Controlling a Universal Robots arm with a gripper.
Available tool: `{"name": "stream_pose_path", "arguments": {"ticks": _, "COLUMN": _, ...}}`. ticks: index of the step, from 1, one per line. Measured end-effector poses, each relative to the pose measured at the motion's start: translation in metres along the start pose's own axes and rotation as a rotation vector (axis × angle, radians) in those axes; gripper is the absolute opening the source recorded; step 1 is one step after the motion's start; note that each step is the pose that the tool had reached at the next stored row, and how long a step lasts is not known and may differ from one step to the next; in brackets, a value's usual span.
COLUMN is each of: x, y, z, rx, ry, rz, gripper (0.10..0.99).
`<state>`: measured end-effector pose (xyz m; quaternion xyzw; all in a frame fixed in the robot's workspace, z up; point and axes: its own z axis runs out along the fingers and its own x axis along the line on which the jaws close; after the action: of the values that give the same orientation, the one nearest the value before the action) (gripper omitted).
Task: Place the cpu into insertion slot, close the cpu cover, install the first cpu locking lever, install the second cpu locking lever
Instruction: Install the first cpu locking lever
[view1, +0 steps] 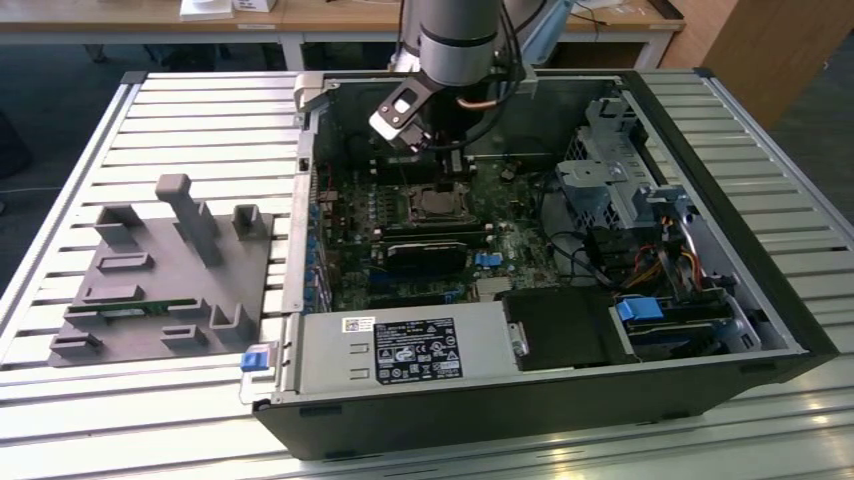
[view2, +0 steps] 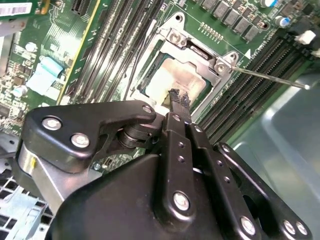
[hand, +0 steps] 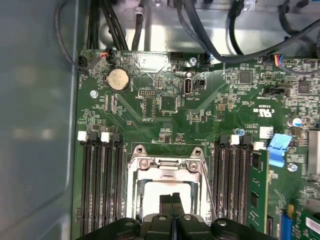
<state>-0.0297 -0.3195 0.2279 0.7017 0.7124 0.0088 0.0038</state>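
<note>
I note end effector (hand: 172, 201) clenched, empty, tips low over the cpu (hand: 150, 200); cpu seated in insertion slot (view1: 415, 206), upper centre of exterior view, cpu cover (hand: 165, 164) apparently down, retaining it.

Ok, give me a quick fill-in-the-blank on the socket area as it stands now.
1. The gripper has its fingers ____.
2. The pale cpu shows through the ____ window of the cpu cover.
3. The coin battery sits on the ____ motherboard.
Missing words: shut; square; green.
</note>
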Motion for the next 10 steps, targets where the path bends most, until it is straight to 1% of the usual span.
{"name": "stream_pose_path", "arguments": {"ticks": 7, "x": 0.0001, "y": 0.0003, "z": -0.0177, "rx": 0.0, "ry": 0.0, "rz": 0.0, "gripper": 0.106}}
{"name": "stream_pose_path", "arguments": {"ticks": 10, "x": 0.0002, "y": 0.0005, "z": -0.0232, "rx": 0.0, "ry": -0.0025, "rz": 0.0, "gripper": 0.106}}
